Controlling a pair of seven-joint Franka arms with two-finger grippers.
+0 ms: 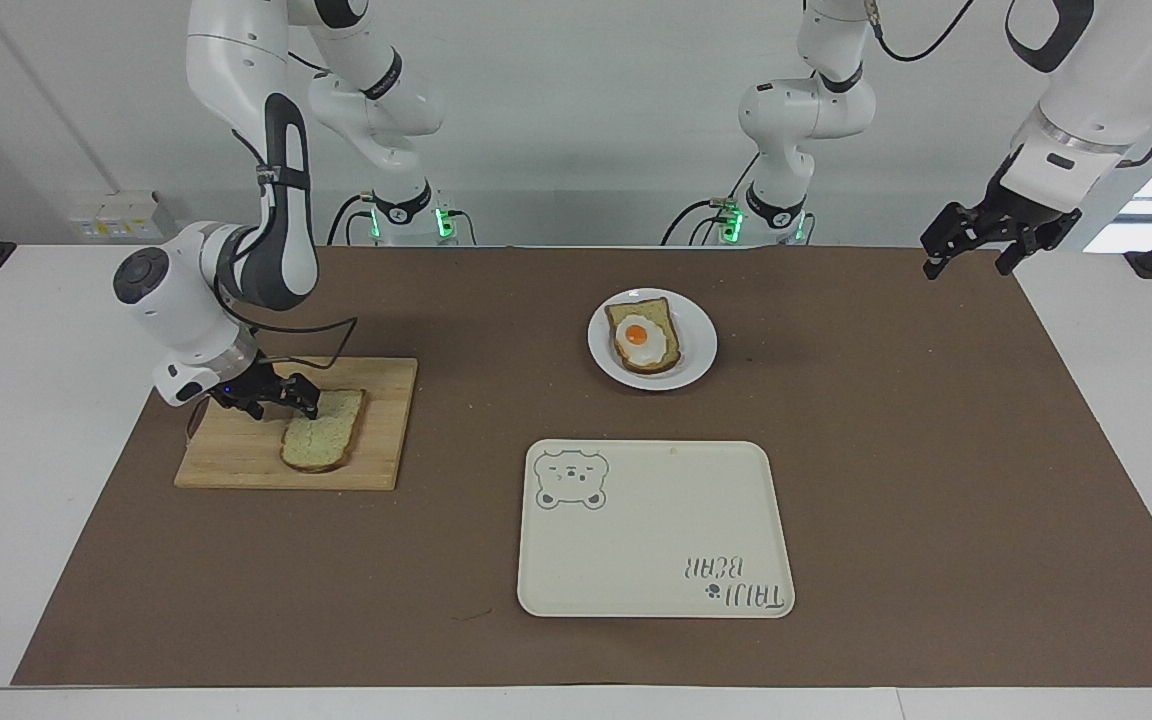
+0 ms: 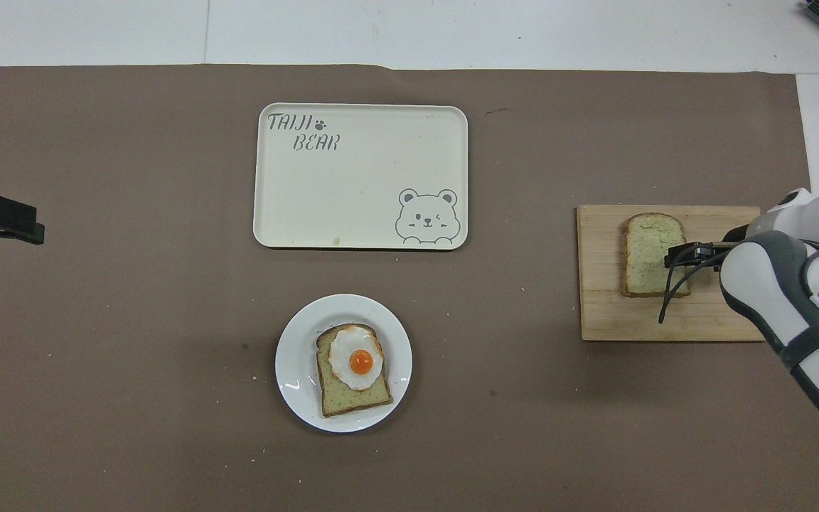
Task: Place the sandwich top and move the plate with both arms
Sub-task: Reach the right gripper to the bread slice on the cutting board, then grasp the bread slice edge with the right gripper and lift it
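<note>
The sandwich top [image 1: 326, 435] [image 2: 648, 267], a plain speckled slice with a brown crust, lies flat on a wooden cutting board [image 1: 236, 460] at the right arm's end of the table. My right gripper [image 1: 284, 405] [image 2: 674, 254] is low at the slice's edge, open, with its fingertips over the slice's edge. The small white plate [image 1: 701, 345] [image 2: 296, 355] holds a bread slice with a fried egg [image 1: 644, 337]. My left gripper [image 1: 971, 250] [image 2: 4, 218] waits open in the air over the brown mat's edge at the left arm's end.
A cream rectangular tray [image 1: 651, 530] [image 2: 360, 178] with a bear drawing lies farther from the robots than the plate. A brown mat [image 1: 936, 450] covers most of the table. The right arm's cable loops over the cutting board.
</note>
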